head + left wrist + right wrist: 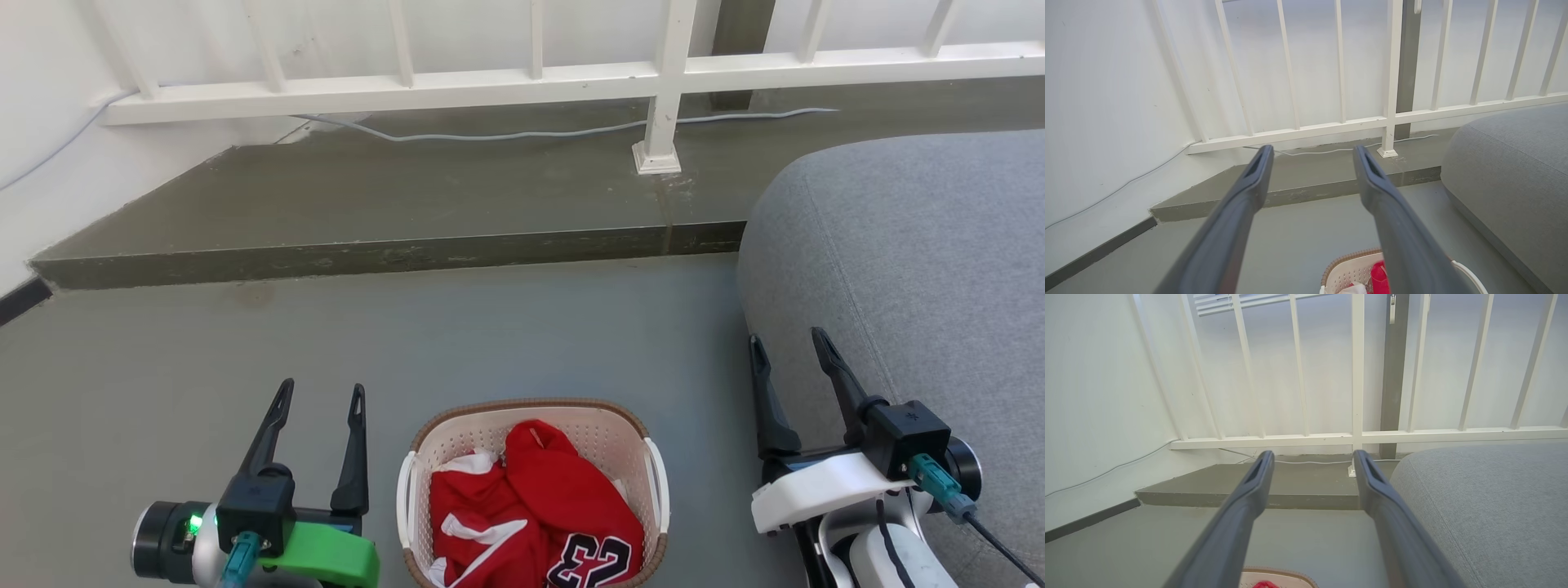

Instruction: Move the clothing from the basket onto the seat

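Your left end effector (pixel 322 385): lower left of the head view, dark fingers spread wide with nothing between them, over the grey floor (pixel 490 343) just left of the basket.

Your right end effector (pixel 785 335): lower right, fingers likewise parted and empty, lying across the near edge of the seat; you cannot tell whether it touches the fabric.

The basket (pixel 531 403): bottom centre, between your two arms, cream with a brown braided rim, standing on the floor.

The clothing (pixel 539 506): red with white trim, bunched inside the basket, seemingly two pieces, a black "23" at the bottom edge.

The seat (pixel 914 245): large, grey, right side of the frame, near the basket but apart from it.

Beyond: a raised step (pixel 367 196), a white cable (pixel 531 132) and a white railing (pixel 522 82) along the top.
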Available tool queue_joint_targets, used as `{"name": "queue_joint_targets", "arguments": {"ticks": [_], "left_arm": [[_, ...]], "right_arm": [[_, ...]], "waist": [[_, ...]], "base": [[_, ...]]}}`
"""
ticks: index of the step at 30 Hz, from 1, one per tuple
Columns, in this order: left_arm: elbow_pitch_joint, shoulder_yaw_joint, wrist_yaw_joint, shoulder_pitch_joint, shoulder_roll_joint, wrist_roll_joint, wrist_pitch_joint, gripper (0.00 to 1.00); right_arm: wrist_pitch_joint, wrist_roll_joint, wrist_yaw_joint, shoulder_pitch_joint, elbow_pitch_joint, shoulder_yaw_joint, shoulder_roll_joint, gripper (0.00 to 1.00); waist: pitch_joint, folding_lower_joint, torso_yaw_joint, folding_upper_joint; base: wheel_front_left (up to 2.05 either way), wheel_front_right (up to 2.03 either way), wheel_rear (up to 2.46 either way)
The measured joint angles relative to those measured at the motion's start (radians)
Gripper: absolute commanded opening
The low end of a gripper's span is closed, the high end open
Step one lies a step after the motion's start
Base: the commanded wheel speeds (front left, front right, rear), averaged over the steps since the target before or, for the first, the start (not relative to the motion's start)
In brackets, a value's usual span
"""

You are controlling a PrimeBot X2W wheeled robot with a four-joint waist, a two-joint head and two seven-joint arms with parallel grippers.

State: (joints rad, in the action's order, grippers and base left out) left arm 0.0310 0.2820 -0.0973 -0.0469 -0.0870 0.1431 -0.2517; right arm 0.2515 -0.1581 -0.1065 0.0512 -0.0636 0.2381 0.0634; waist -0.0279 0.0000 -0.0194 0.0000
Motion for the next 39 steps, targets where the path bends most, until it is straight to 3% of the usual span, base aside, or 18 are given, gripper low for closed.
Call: {"name": "queue_joint_targets", "arguments": {"ticks": [26,39], "left_arm": [[0.006,-0.017,0.0,0.0,0.0,0.0,0.0,1.0],[-0.008,-0.017,0.002,0.003,-0.002,-0.001,0.0,1.0]], "right_arm": [[0.0,0.0,-0.001,0.0,0.004,-0.004,0.0,1.0],[0.0,0.011,-0.001,-0.004,0.047,-0.018,0.0,1.0]], "waist": [[0.013,0.0,-0.002,0.0],[0.101,0.0,-0.01,0.0]], "base": [[0.0,0.0,0.0],[0.0,0.0,0.0]]}}
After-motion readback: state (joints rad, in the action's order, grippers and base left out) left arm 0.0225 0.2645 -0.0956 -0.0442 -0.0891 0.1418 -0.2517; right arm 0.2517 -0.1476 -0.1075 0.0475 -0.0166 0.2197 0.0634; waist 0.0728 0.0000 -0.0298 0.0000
